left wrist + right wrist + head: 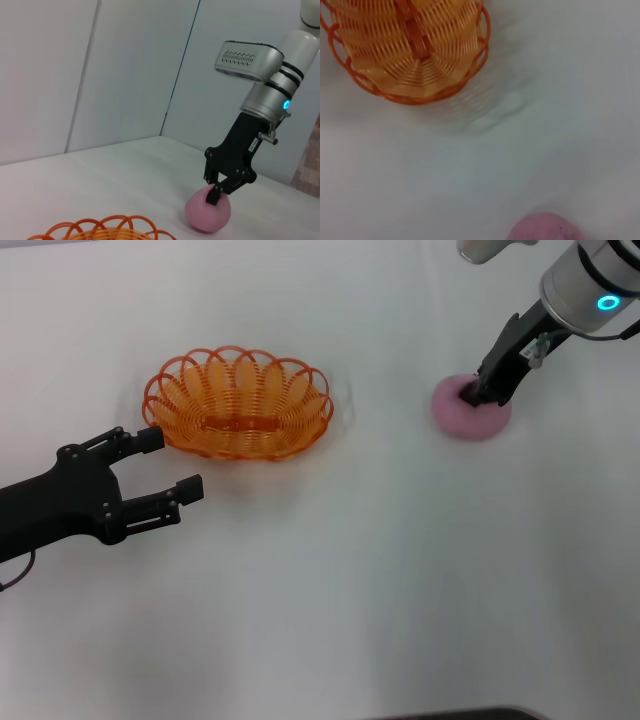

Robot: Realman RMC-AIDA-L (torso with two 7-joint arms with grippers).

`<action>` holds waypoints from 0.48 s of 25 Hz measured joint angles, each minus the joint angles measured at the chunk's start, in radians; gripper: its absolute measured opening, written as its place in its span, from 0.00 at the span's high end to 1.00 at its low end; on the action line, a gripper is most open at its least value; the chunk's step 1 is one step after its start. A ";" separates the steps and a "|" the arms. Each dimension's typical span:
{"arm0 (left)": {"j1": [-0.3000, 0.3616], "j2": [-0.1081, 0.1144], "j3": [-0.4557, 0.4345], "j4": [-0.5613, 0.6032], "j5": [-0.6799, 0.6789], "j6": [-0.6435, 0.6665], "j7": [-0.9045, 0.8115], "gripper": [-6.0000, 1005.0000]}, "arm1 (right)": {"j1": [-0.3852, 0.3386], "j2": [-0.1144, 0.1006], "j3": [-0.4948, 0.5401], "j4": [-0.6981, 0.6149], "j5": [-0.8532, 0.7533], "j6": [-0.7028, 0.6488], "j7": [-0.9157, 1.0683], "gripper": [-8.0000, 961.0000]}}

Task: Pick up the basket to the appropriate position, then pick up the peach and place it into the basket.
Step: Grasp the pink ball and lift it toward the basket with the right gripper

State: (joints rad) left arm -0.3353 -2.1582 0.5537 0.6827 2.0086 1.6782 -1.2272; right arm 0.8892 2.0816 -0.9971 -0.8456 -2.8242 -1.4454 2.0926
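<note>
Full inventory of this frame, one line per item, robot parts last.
Oval orange openwork wire basket: 1, orange, on the table left of centre, empty, upright.
Round pale pink peach: 1, pink, on the table to the right of the basket, apart from it.
White table: 1, white, under everything.
Grey panelled wall: pale grey, behind the table, seen in the left wrist view.
Left end effector: 1, black, open, just in front of the basket's left end, holding nothing.
Right end effector: 1, black on a silver arm, down on top of the peach, fingers around its upper part.
</note>
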 joint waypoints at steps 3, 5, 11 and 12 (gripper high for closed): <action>-0.001 0.000 0.000 0.000 0.000 0.000 0.000 0.13 | 0.003 0.000 0.000 -0.020 0.002 -0.015 0.004 0.95; -0.001 0.001 0.000 0.000 0.000 0.000 0.000 0.13 | 0.004 0.002 0.000 -0.046 0.007 -0.033 0.004 0.95; 0.000 0.001 -0.001 0.000 0.000 0.000 0.000 0.13 | 0.020 0.006 0.008 -0.131 0.019 -0.103 0.003 0.95; 0.000 0.001 -0.001 0.000 0.000 0.000 0.000 0.13 | 0.024 0.006 0.009 -0.140 0.019 -0.113 0.003 0.95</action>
State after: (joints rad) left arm -0.3351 -2.1568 0.5523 0.6827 2.0084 1.6780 -1.2272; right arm 0.9131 2.0880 -0.9881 -0.9858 -2.8051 -1.5586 2.0955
